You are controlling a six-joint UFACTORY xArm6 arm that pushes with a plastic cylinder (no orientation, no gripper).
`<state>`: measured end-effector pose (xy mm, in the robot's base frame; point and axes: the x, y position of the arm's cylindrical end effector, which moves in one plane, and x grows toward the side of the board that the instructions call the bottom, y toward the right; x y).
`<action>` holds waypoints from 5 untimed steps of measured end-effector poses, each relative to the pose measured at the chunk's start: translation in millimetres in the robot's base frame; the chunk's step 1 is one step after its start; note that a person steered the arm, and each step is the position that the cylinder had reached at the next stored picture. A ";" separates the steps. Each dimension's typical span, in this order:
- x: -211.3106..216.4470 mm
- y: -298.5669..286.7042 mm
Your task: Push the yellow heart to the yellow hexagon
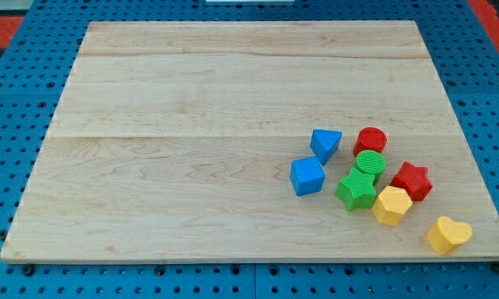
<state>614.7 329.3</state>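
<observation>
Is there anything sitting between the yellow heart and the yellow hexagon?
No. In the camera view only a short stretch of bare wooden board separates the yellow heart-shaped block from the yellow hexagon block. The red star-shaped block lies above that gap.

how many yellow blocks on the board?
2. The yellow hexagon sits at the view's lower right, touching the green star and red star. The yellow heart lies apart, nearer the bottom-right corner. My tip isn't in view.

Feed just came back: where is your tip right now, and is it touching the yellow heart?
My tip: not in view, so contact cannot be told.
Yellow heart: lies apart from the yellow hexagon, toward the view's bottom right.
</observation>
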 end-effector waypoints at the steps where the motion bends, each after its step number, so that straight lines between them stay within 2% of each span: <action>1: 2.8 -25.8; 4: 4.0 -91.6; 5: 2.9 -95.1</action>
